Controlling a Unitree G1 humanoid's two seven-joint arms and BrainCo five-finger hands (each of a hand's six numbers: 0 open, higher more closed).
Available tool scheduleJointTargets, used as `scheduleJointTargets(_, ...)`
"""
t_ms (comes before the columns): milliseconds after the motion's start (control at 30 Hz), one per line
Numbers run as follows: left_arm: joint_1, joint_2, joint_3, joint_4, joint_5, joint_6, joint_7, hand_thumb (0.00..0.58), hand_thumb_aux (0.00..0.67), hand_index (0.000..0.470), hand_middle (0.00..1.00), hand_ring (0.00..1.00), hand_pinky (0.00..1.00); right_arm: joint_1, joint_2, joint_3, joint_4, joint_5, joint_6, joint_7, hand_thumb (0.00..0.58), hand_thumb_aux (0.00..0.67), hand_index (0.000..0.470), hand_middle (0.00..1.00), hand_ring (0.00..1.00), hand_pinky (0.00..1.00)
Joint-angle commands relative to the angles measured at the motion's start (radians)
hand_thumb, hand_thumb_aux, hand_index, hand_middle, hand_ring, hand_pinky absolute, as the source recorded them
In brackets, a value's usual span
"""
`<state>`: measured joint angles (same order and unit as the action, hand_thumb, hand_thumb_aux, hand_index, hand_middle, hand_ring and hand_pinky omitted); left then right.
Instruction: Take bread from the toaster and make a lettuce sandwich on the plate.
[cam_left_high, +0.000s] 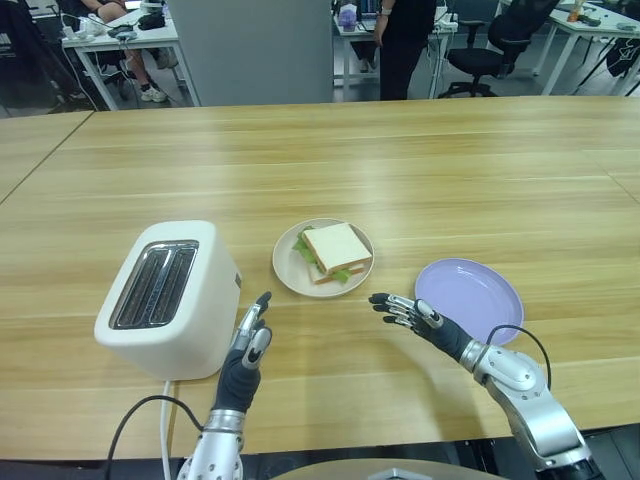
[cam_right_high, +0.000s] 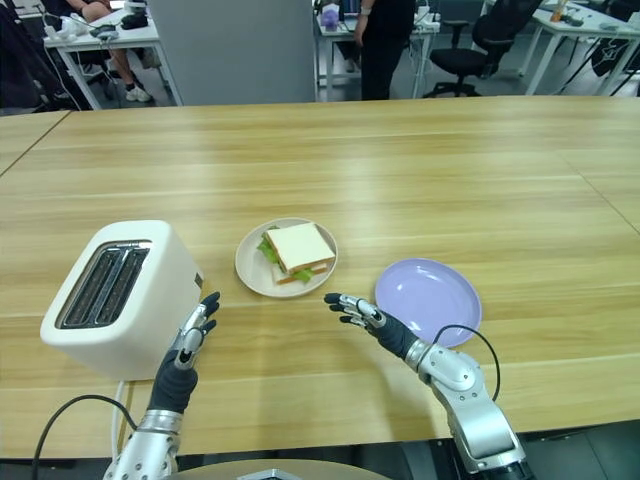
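A white toaster (cam_left_high: 168, 298) stands at the near left with both slots dark and no bread showing in them. On the beige plate (cam_left_high: 289, 270) in the middle lies a sandwich (cam_left_high: 335, 250): white bread on top, green lettuce sticking out at its left and front edges. My left hand (cam_left_high: 246, 352) is open just right of the toaster's front corner, fingers pointing up, holding nothing. My right hand (cam_left_high: 412, 313) is open too, stretched toward the left, just in front of the beige plate and beside an empty purple plate (cam_left_high: 470, 292).
The toaster's cable (cam_left_high: 140, 412) runs off the near table edge by my left arm. A thin black cable (cam_left_high: 520, 335) loops over my right wrist. Bare wooden table (cam_left_high: 400, 170) stretches far behind the plates; desks and chairs stand beyond it.
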<state>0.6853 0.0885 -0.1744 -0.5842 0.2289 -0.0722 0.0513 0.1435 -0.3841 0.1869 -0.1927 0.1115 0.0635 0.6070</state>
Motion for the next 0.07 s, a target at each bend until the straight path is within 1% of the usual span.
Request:
scheduleJointTargets(33, -0.035, 0.003, -0.02, 0.081, 0.042, -0.027, 0.009, 0.0, 0.0, 0.0, 0.0, 0.0, 0.0, -0.016, 0.014, 0.001, 0.067, -0.023, -0.078, -0.012, 0.0, 0.0, 0.0, 0.0, 0.0, 0.0)
scheduleJointTargets(67, -0.056, -0.001, -0.018, 0.098, 0.044, -0.033, 0.014, 0.0, 0.0, 0.0, 0.0, 0.0, 0.0, -0.022, 0.019, 0.003, 0.08, -0.035, -0.096, -0.021, 0.0, 0.0, 0.0, 0.0, 0.0, 0.0)
